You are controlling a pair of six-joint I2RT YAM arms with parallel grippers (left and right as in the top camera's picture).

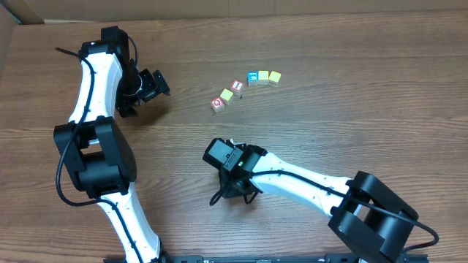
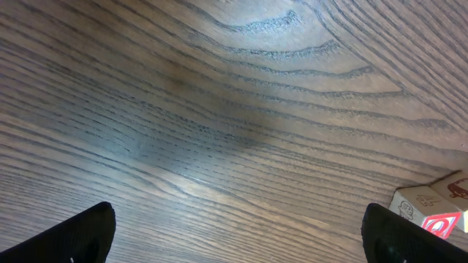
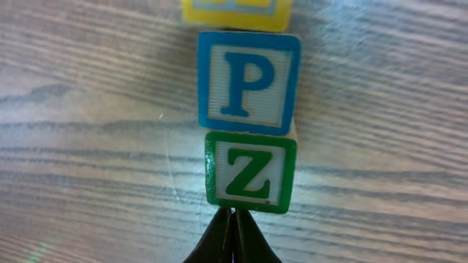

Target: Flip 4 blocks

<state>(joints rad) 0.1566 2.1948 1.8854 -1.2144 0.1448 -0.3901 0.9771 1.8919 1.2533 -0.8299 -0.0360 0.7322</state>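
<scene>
R gripper (image 3: 234,232) shut, tips at green Z block (image 3: 250,172) on table (image 3: 88,146), blue P block (image 3: 248,82) butted behind, so push low & slow so only Z rolls; L gripper (image 2: 238,237) wide open, empty.

Left hand (image 2: 241,239) spread wide over wood counter (image 2: 219,109); red-faced block (image 2: 433,208) at lower right, well clear of the fingers.

The P block (image 3: 248,82) is blue on white, the Z block (image 3: 250,171) green on white. The table (image 3: 88,109) is brown (streaked grain).
</scene>
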